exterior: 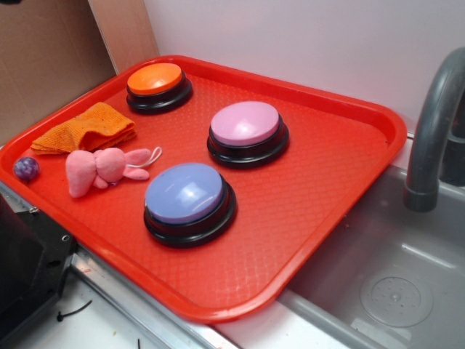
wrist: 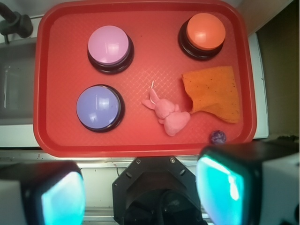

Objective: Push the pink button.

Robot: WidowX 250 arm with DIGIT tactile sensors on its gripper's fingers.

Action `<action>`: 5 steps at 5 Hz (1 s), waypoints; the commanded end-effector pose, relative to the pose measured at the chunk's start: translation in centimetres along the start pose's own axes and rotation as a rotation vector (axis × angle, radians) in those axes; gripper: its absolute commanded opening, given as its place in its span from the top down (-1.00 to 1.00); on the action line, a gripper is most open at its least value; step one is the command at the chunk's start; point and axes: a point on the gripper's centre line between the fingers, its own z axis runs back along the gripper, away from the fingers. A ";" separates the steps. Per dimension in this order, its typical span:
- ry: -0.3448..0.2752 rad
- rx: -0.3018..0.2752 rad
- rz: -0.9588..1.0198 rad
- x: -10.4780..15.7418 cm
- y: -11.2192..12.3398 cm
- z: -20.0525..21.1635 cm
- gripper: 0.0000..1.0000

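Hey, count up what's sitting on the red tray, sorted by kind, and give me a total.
Push buttons: 3 (pink button, blue-lavender button, orange button)
Plush bunny: 1
Orange cloth: 1
Small purple ball: 1
Total: 6

I see three push buttons: one pink button (exterior: 245, 122), one blue-lavender button (exterior: 184, 192), one orange button (exterior: 155, 78). There is one tray (exterior: 320, 203), one orange cloth (exterior: 87, 129), one plush bunny (exterior: 102, 169), one small purple ball (exterior: 26, 169).
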 end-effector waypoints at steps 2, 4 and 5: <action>-0.018 0.025 -0.063 4.5 -1.4 -4.6 -1.00; -0.050 0.060 -0.199 11.2 -5.4 -10.1 -1.00; -0.050 0.060 -0.199 11.2 -5.4 -10.1 -1.00</action>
